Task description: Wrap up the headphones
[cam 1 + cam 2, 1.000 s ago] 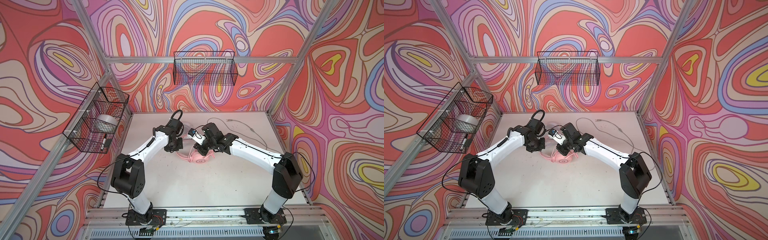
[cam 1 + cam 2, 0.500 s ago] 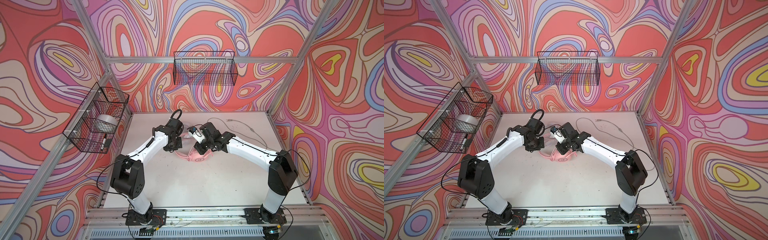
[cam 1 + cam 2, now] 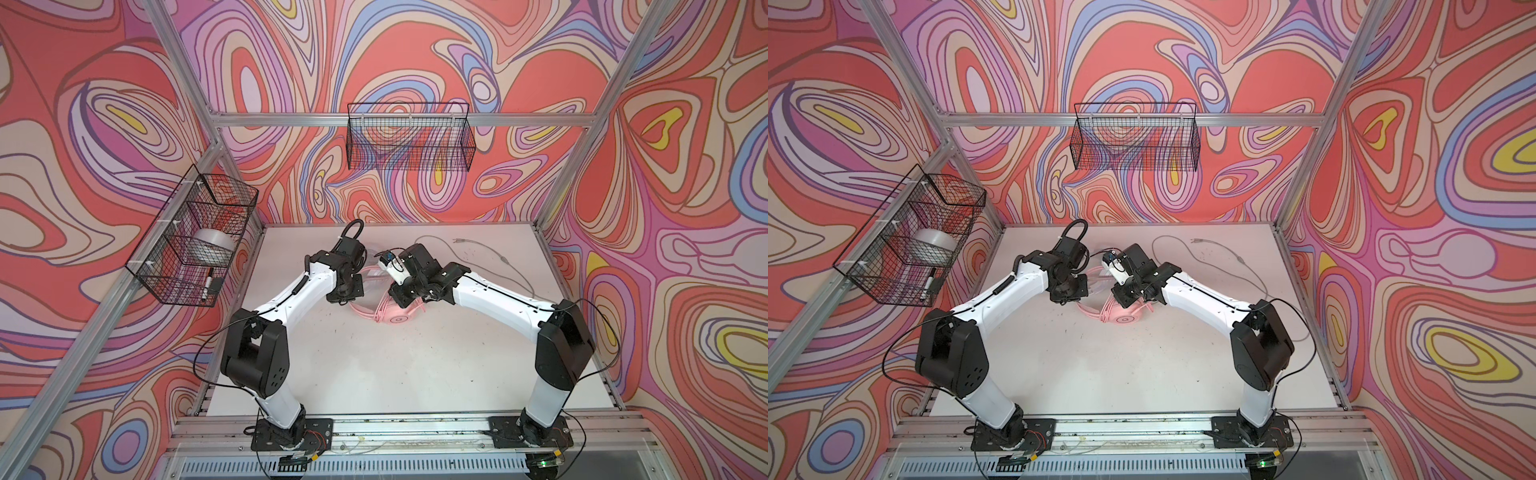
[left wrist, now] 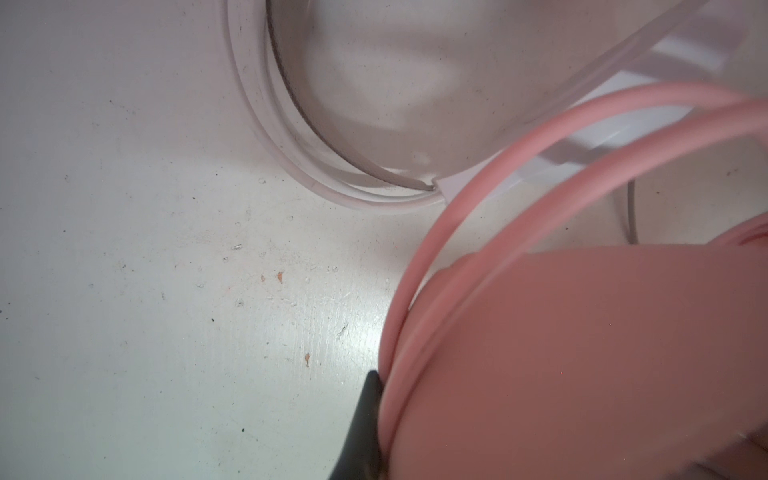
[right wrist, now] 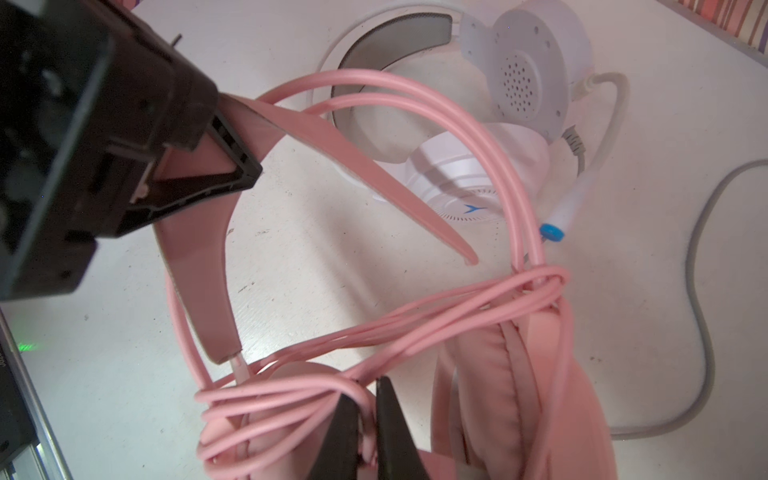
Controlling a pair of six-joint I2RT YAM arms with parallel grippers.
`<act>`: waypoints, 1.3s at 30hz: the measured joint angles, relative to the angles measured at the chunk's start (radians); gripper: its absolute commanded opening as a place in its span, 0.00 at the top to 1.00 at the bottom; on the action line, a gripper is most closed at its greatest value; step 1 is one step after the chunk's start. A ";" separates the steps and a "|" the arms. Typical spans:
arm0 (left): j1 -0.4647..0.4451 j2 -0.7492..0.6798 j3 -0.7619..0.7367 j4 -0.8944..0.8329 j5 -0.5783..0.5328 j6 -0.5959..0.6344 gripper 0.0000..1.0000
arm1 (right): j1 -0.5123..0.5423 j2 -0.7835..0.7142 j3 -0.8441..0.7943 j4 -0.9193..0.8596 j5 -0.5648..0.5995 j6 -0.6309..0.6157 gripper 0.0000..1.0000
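The pink headphones (image 3: pixel 397 318) (image 3: pixel 1127 318) lie mid-table with their pink cable (image 5: pixel 374 328) looped across the ear cups. My left gripper (image 3: pixel 347 297) (image 5: pixel 232 166) is shut on the pink headband (image 5: pixel 199 266); the left wrist view shows only one black finger (image 4: pixel 365 407) against the pink band. My right gripper (image 3: pixel 399 293) (image 5: pixel 368 390) is shut on a loop of the pink cable, its jaws only a cable's width apart. The white headphones (image 5: pixel 523 75) lie just behind, mostly hidden under the arms in both top views. Their grey-white cable (image 3: pixel 478 253) (image 3: pixel 1221 249) trails to the back right.
A wire basket (image 3: pixel 191 237) on the left wall holds a tape roll (image 3: pixel 214 243) and a marker. A second wire basket (image 3: pixel 409 137) hangs on the back wall. The white headband (image 4: pixel 266 124) lies close beside the pink band.
My right gripper has shifted a little to the left over the pink headset, still holding the cable. The left arm has stayed still on the headband.
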 measured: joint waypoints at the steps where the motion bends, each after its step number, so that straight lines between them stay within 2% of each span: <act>1: 0.000 0.001 0.000 -0.001 0.000 0.000 1.00 | 0.000 0.000 0.001 -0.001 0.000 0.001 0.86; 15: 0.006 0.022 0.000 -0.014 0.000 0.000 1.00 | 0.000 0.000 0.010 -0.015 0.024 0.013 0.79; 22: 0.012 0.023 0.000 -0.060 0.001 0.019 1.00 | -0.026 0.000 0.010 -0.015 0.082 0.020 0.76; 30: 0.015 0.023 0.000 -0.055 0.002 0.019 1.00 | -0.027 0.000 0.010 -0.015 0.096 0.020 0.76; 39: 0.015 0.023 -0.001 -0.058 0.002 0.020 1.00 | -0.027 -0.012 0.013 -0.013 0.101 0.027 0.65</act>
